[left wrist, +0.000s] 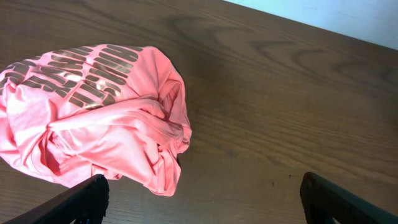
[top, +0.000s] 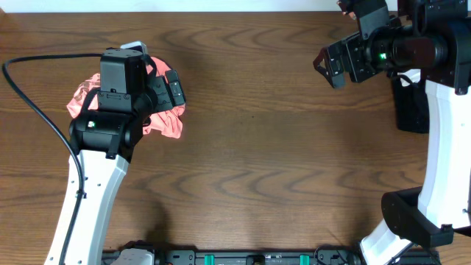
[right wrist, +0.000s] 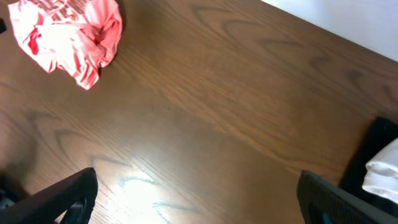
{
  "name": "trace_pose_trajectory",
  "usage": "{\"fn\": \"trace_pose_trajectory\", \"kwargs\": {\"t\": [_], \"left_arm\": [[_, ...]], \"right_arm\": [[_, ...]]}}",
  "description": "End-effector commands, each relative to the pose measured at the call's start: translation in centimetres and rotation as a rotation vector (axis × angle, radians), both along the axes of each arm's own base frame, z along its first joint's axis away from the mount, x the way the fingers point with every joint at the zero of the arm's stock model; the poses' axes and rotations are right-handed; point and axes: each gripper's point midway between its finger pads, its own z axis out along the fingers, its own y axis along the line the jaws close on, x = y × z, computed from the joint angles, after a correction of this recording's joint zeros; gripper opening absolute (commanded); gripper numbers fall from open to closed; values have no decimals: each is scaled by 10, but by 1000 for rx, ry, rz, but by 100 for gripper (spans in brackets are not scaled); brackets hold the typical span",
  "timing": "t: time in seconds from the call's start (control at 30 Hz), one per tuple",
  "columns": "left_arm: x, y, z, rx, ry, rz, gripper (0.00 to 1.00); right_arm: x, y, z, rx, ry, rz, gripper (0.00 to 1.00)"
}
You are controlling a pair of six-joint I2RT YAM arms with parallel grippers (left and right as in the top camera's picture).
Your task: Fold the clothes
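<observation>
Your coral-pink shirt (left wrist: 106,118) lies on the worktop (top: 250,147) as a crumpled heap. Its thin fabric is bunched into soft folds that turn over one another, and a band of printed lettering (left wrist: 81,74) shows across its upper side. The left hand (left wrist: 205,202) hangs right over the pink shirt with its fingers spread wide and gripping nothing, one finger near the heap's lower edge. From overhead, the left arm (top: 99,154) covers the middle of the heap, so you see only pink fringes on either side of it. Well apart from the pink shirt, across the brown wood, the right hand (right wrist: 199,205) is likewise spread open and holds nothing. Farthest from the pink shirt, by the worktop's edge, lies a black folded garment (right wrist: 367,155). A bit of the white T-shirt (right wrist: 382,171) rests against it, mostly cut off by the frame.
</observation>
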Motion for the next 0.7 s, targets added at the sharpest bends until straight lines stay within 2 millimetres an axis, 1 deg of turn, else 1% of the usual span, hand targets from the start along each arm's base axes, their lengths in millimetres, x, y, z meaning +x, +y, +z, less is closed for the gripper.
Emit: {"fn": "trace_pose_trajectory", "kwargs": {"t": [0.0, 0.53, 0.67], "left_arm": [[3, 5, 7, 26, -17, 8, 98], [3, 5, 7, 26, -17, 8, 98], [3, 5, 7, 26, -17, 8, 98]], "right_arm": [[0, -1, -1, -11, 6, -25, 99], [0, -2, -1, -12, 5, -26, 99], [-14, -3, 16, 11, -42, -25, 99]]}}
